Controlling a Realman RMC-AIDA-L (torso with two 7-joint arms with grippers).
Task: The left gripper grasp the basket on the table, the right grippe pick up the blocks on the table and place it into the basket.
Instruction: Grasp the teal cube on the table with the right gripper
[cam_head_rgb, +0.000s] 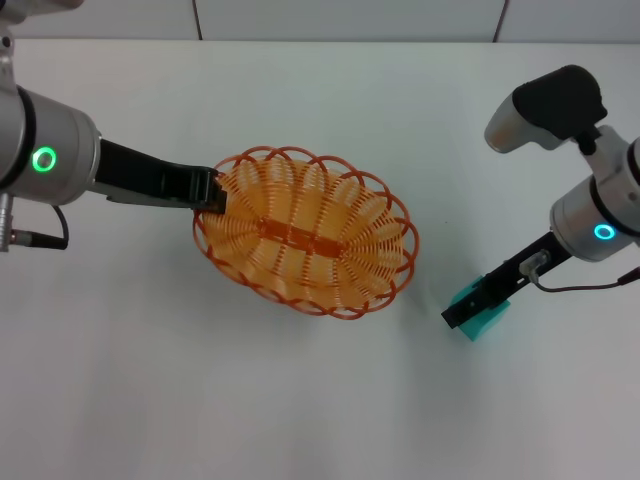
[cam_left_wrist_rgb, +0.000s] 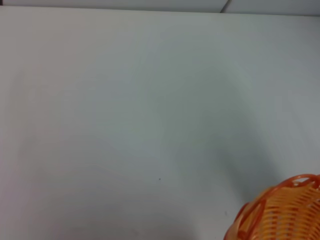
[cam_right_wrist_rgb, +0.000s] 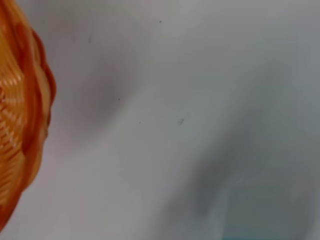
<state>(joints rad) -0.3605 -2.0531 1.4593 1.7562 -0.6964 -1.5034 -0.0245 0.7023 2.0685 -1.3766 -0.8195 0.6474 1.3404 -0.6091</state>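
Note:
The orange woven basket sits mid-table on the white table. My left gripper, on the green-ringed arm, reaches in from the left and is shut on the basket's left rim. The small teal block lies on the table to the right of the basket. My right gripper, on the blue-ringed arm, comes down slantwise right over the block and covers part of it. A part of the basket rim shows in the left wrist view, and the basket's edge shows in the right wrist view.
A bare strip of table separates the basket from the block. A cable hangs by the right wrist. The back wall runs along the table's far edge.

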